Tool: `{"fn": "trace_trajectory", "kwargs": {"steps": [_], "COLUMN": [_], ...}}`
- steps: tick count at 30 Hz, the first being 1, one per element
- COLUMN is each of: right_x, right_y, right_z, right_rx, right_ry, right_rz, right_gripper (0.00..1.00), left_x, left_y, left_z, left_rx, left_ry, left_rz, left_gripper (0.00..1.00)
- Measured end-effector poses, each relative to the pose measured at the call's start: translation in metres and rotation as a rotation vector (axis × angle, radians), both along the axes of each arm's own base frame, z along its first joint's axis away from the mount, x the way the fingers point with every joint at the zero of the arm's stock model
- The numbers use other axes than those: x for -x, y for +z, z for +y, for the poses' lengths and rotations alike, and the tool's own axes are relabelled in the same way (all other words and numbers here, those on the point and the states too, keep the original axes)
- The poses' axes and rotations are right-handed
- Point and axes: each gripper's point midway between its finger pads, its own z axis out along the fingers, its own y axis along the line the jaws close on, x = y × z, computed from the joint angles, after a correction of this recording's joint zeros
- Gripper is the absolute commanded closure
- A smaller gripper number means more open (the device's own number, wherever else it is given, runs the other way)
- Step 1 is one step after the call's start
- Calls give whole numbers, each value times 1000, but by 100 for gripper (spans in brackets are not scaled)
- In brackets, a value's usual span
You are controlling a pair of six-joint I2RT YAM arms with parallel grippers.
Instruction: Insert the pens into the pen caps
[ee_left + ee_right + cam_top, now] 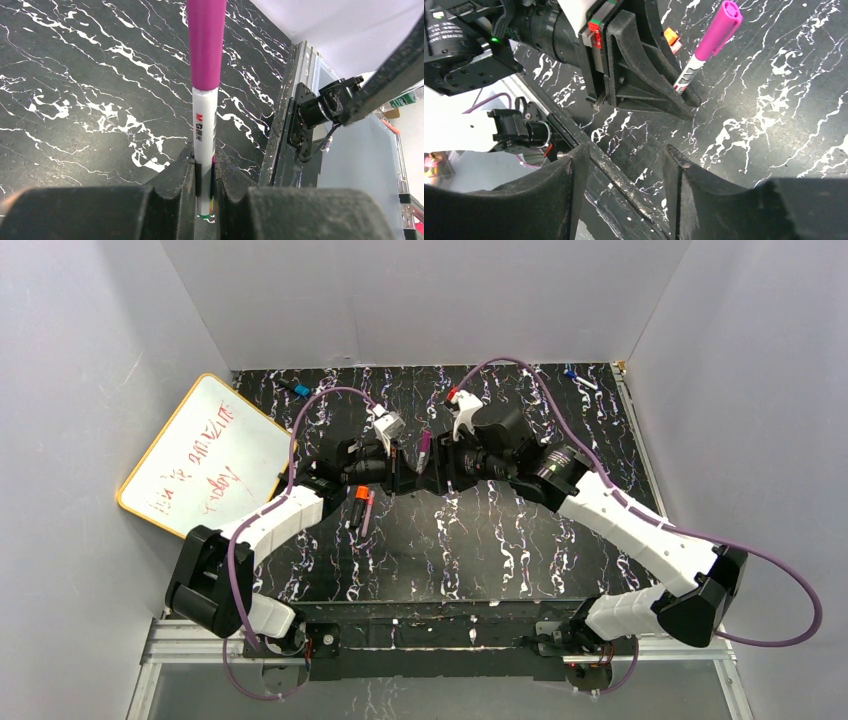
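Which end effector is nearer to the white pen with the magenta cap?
Left. The left end effector is shut on the pen at its barrel; the right end effector is open and faces it, apart from it.

black white-veined table (500, 540), whiteboard (205, 455) at left edge, black-orange pen (356, 504) beside magenta pen (369, 513) near centre

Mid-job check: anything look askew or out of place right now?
Only the whiteboard: it lies skewed by the left wall, a corner overlapping the black tabletop. The pen in the left gripper sits straight, magenta cap in line; the right gripper is open and empty.
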Motion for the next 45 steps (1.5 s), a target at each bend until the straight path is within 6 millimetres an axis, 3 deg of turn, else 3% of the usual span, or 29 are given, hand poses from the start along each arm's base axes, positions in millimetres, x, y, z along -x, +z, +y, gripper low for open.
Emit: {"fn": "trace_trajectory", "kwargs": {"steps": [3,5,10,13,20,29,45], "right_x": [0,2,6,2,-13,-49,-90], "right_y": [-4,-7,1,15,18,30,27], "right_z": [-4,-10,-25,-23,-12,-13,-10], "right_rx": [7,13,-20,-63,-113,-167,-226], "right_ry": [-3,-12,-31,-30,-45,-188,-218], "right_rz": [-6,-16,-90,-145,-220,-338,-351], "right_gripper": [15,10,6,6,11,24,35], "left_x": [-2,-3,-2,0,6,15,25], "left_y": [-1,0,-4,-6,-2,13,24], "left_z": [0,1,2,3,5,3,-1], "left_rx": [-4,-5,-10,-11,-2,41,89], "left_ry": [14,19,24,25,23,-17,-74], "left_rz": [-3,-4,4,7,3,-7,9], "left_gripper": [100,100,100,100,100,100,100]}}
